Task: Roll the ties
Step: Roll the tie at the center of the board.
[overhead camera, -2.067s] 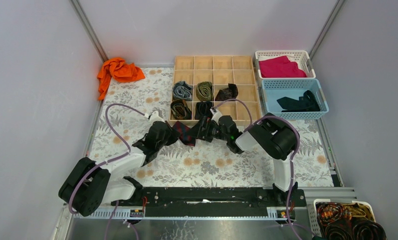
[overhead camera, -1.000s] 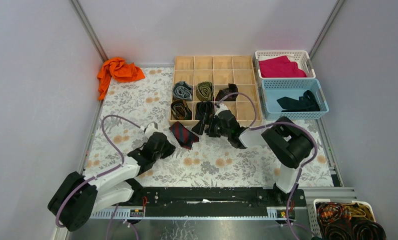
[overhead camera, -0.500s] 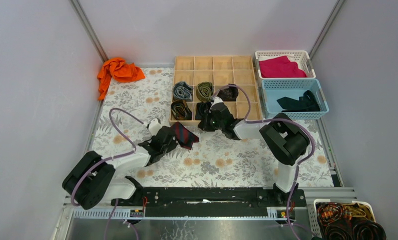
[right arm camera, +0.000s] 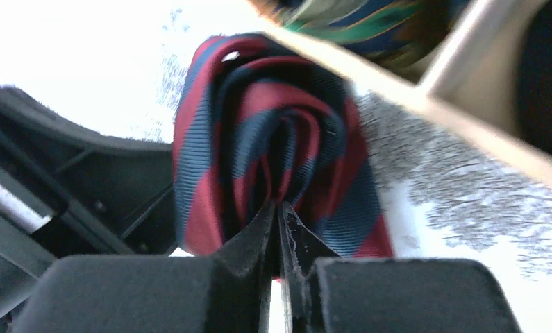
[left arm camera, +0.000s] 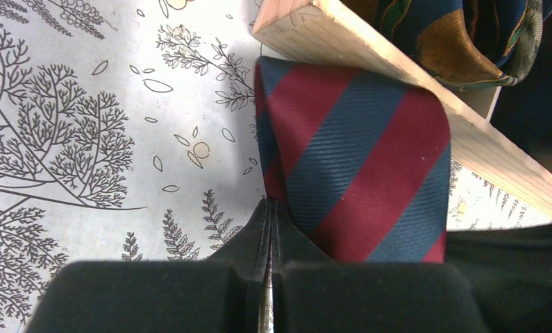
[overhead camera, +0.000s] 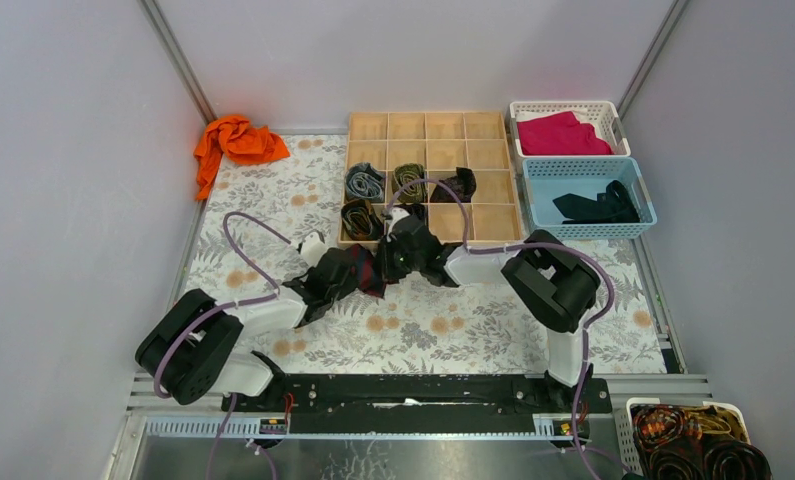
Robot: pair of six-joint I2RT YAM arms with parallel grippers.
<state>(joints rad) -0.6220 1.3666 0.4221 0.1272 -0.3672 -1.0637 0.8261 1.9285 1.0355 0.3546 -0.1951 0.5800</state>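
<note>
A navy tie with red diagonal stripes (overhead camera: 365,268) lies coiled on the floral mat, against the front wall of the wooden organizer (overhead camera: 428,118). In the right wrist view the striped tie (right arm camera: 273,139) shows its spiral end, and my right gripper (right arm camera: 280,207) is shut on the inner layers. My left gripper (left arm camera: 271,208) is shut, with its tip against the left edge of the striped tie (left arm camera: 356,159). From above, the left gripper (overhead camera: 339,274) and right gripper (overhead camera: 388,262) flank the coil. Rolled ties sit in the compartments: grey-blue (overhead camera: 364,182), olive (overhead camera: 409,180), black (overhead camera: 457,185), brown (overhead camera: 359,218).
An orange cloth (overhead camera: 235,140) lies at the back left. A white basket (overhead camera: 563,104) holds a magenta cloth. The blue basket (overhead camera: 588,165) below it holds a black tie (overhead camera: 598,207). Another basket (overhead camera: 693,440) of dark coils stands at the near right corner.
My right gripper has moved left from the organizer's front to the striped tie and closed on its coil. My left gripper has moved up against the tie's left side.
</note>
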